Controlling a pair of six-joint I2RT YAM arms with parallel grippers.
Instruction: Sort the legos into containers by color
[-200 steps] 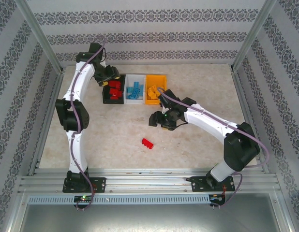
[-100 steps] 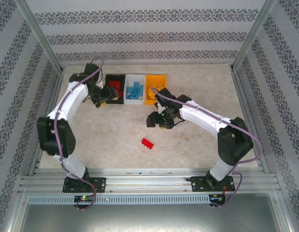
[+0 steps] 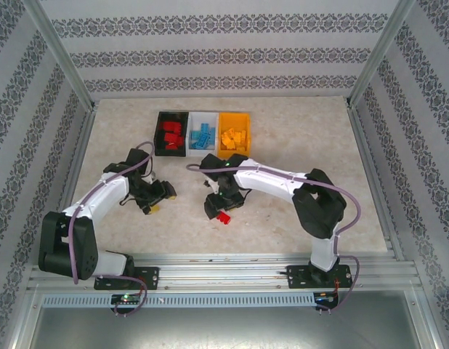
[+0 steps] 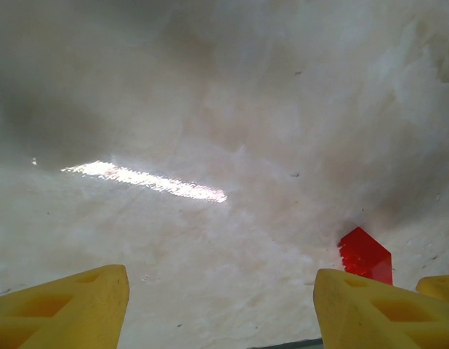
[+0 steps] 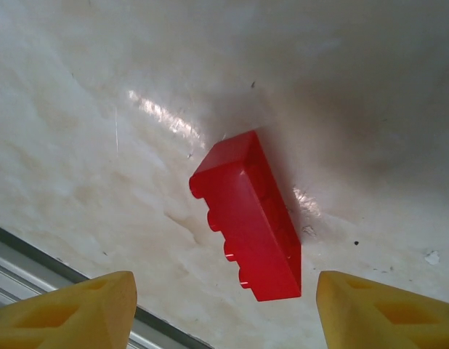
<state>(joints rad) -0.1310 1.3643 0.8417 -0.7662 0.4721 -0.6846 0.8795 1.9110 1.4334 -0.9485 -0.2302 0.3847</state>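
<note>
We see the black bin, white bin and orange bin abreast near the far edge of the table, our right gripper over a red brick.

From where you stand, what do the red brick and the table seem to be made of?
Red brick: hard plastic, glossy; moulded studs and a bright sheen suggest it. Table: pale polished stone or a marble-look laminate; cloudy veining and glare streaks show, but which it is stays open.
</note>
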